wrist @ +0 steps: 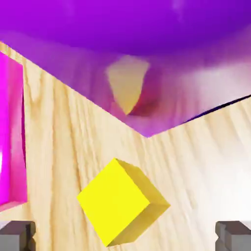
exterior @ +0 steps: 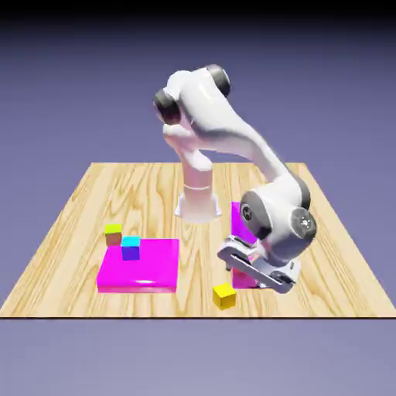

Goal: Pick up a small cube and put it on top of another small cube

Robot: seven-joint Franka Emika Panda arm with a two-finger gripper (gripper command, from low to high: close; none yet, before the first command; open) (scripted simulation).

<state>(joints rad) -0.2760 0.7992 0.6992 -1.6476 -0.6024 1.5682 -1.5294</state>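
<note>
the tool point(wrist: 125, 236) gapes wide, holding 0 cubes; yellow cube point(wrist: 120, 201) on table point(wrist: 54, 147).

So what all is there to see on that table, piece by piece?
Table: one, light wood grain, under everything
Small cube: one, yellow, on the wood near the front edge
Another small cube: one, cyan top and blue sides, on the left magenta block
Third cube: one, yellow-green top and brown sides, by that block's back left corner
Magenta blocks: two, one at the exterior view's left, one partly behind the arm
Arm: one, white with dark joints, from the far side
End effector: one, grey tips, open, above the yellow cube
</note>
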